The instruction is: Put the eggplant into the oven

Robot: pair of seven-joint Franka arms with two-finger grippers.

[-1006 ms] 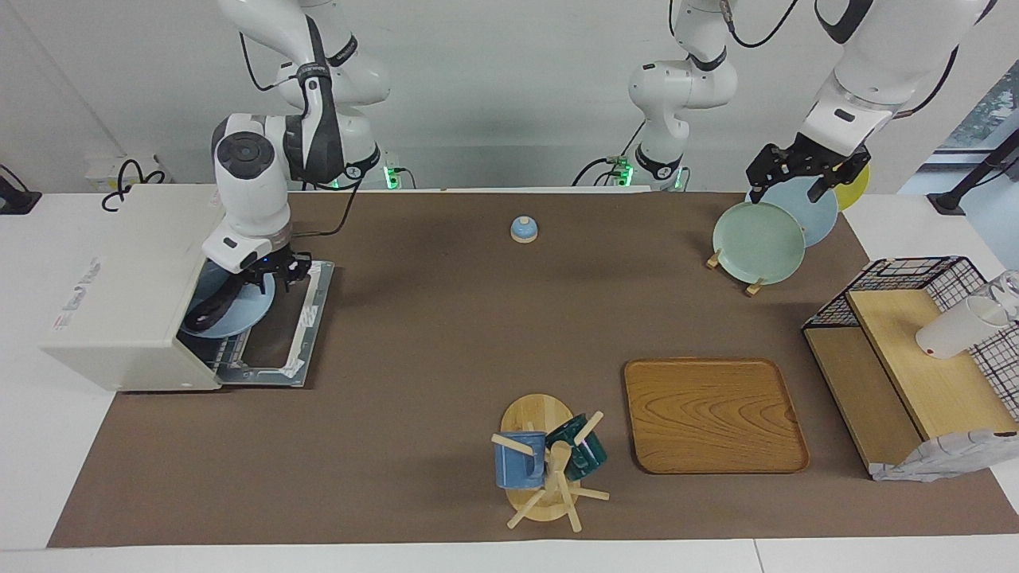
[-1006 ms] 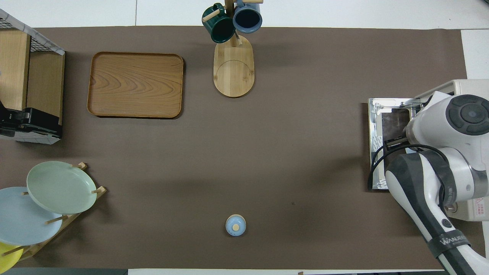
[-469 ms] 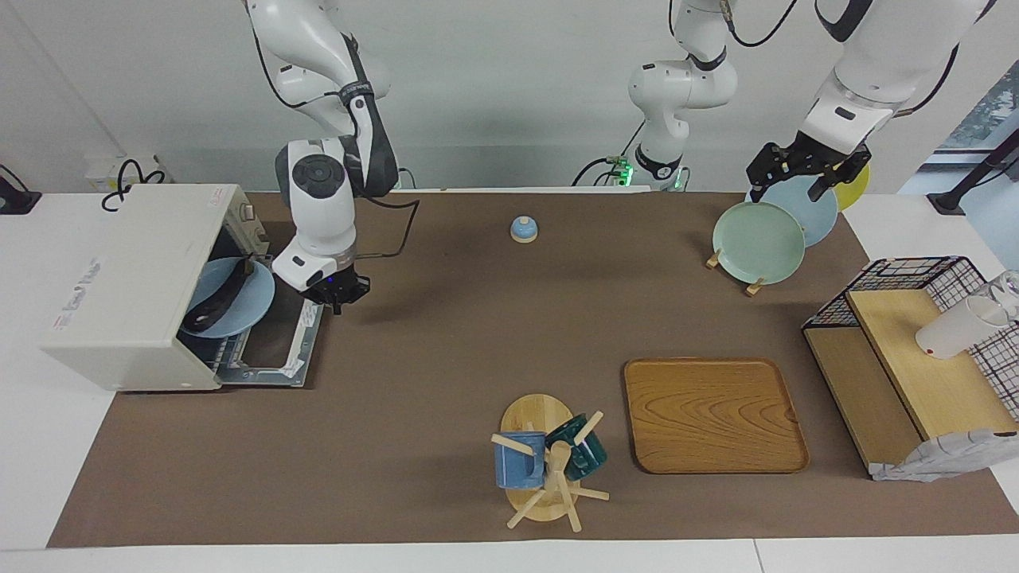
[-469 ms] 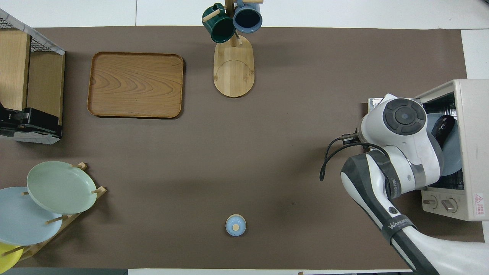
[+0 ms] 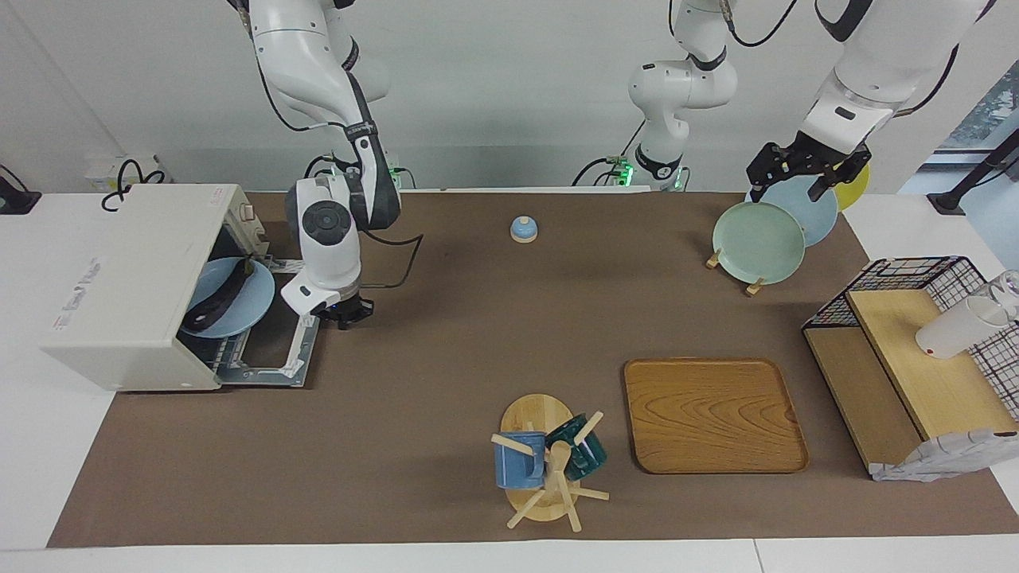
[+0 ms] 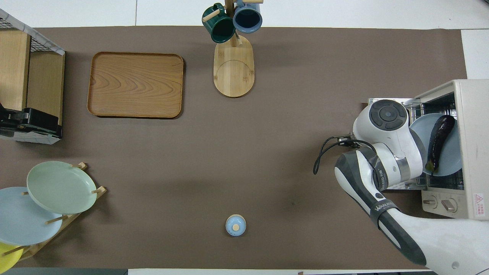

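While the eggplant [image 6: 437, 142] lies across a pale blue plate [image 6: 450, 168] on the wire rack inside the oven [image 5: 119, 310], the oven's door [image 5: 296, 350] hangs fully open and flat on the mat. The plate sits just inside the mouth, and in the facing view its rim looks to reach close to the door line. Seen overhead, the eggplant runs from about one o'clock down to seven o'clock on the plate, its greenish stem tip at the end nearer to the robots.

The right gripper [image 5: 344, 312] hangs over the door's outer edge, its fingertips pressed together and holding nothing. The left gripper [image 5: 806, 177] waits over the plate rack [image 5: 752, 286] at the left arm's end of the table, jaws spread and empty.

The placing looks done. What probably remains is shutting the door, and that is where trouble could come. If the plate does overhang the rack's front, the rising door could strike its rim and shove or tip it, and the eggplant, lying loose and round, could roll off onto the rack or out onto the door. A closed gripper pushing up from under the door's edge could also slip off the metal and let the door drop back. Pushing too hard against the hinge could slide the light oven across the table.
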